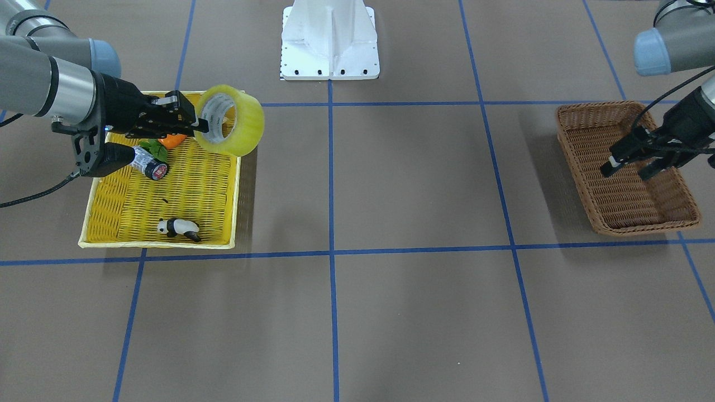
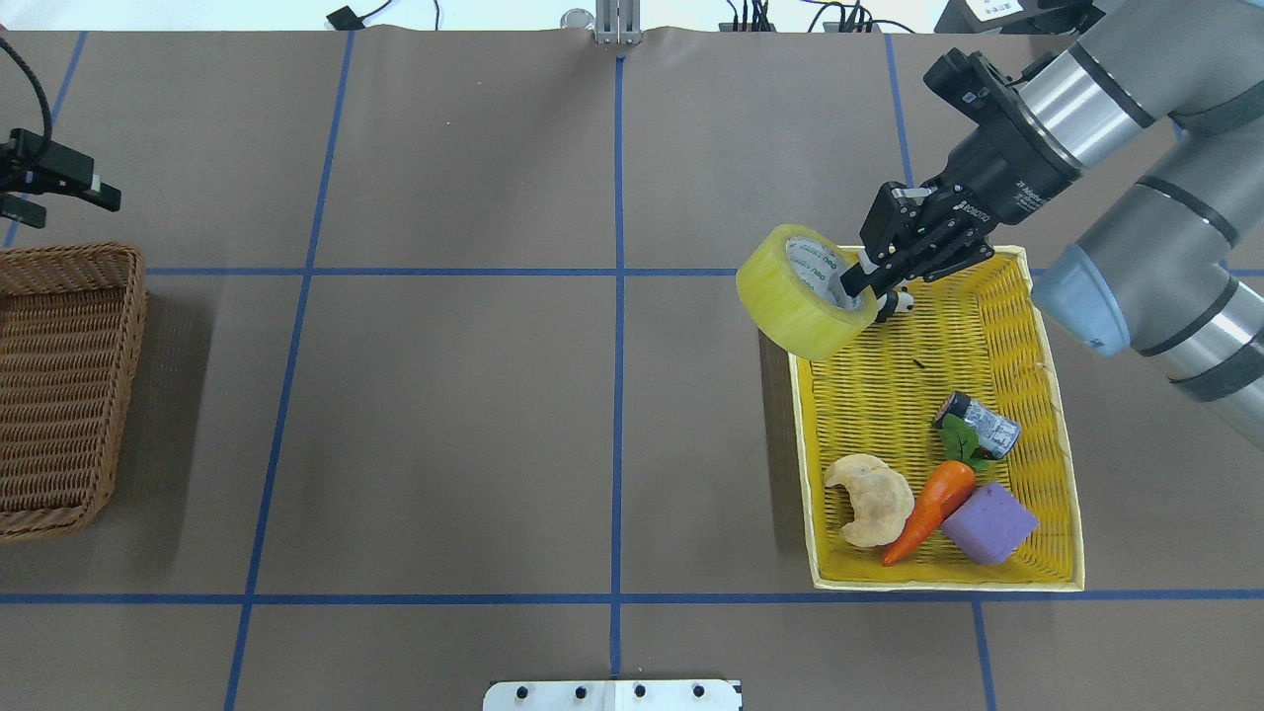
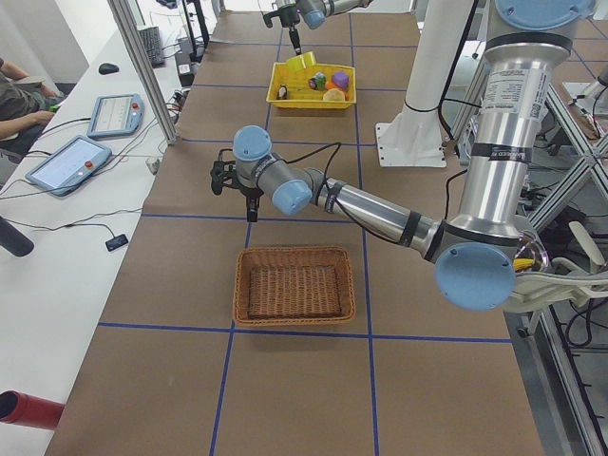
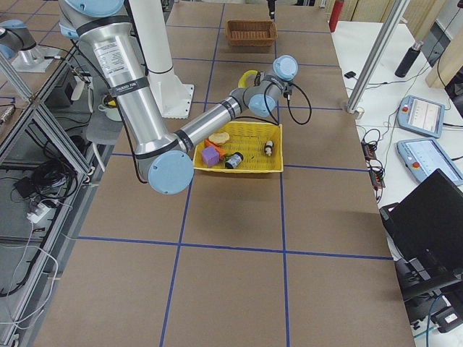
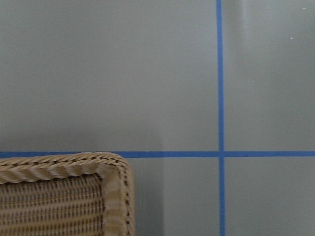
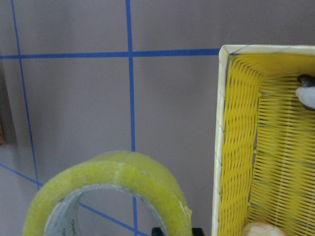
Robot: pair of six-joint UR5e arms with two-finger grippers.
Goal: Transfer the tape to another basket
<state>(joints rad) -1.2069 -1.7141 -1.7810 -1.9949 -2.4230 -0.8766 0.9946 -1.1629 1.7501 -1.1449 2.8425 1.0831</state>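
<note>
The tape [image 1: 241, 127] is a wide yellow roll, held in the air over the far-left corner of the yellow tray [image 1: 156, 244]. It also shows in the overhead view [image 2: 795, 314] and the right wrist view [image 6: 113, 179]. My right gripper [image 1: 201, 124] is shut on the roll's wall, one finger inside the core. The brown wicker basket [image 1: 642, 228] stands far off at the table's other end and holds nothing. My left gripper [image 1: 628, 170] hangs open and empty above that basket's far end [image 2: 69, 253].
The yellow tray [image 2: 948, 585] holds a grey can [image 2: 980, 423], a carrot [image 2: 928, 513], a croissant [image 2: 869, 499], a purple block [image 2: 989, 523] and a panda figure [image 1: 179, 227]. The robot's white base [image 1: 330, 42] stands between the arms. Brown tabletop lies between tray and basket.
</note>
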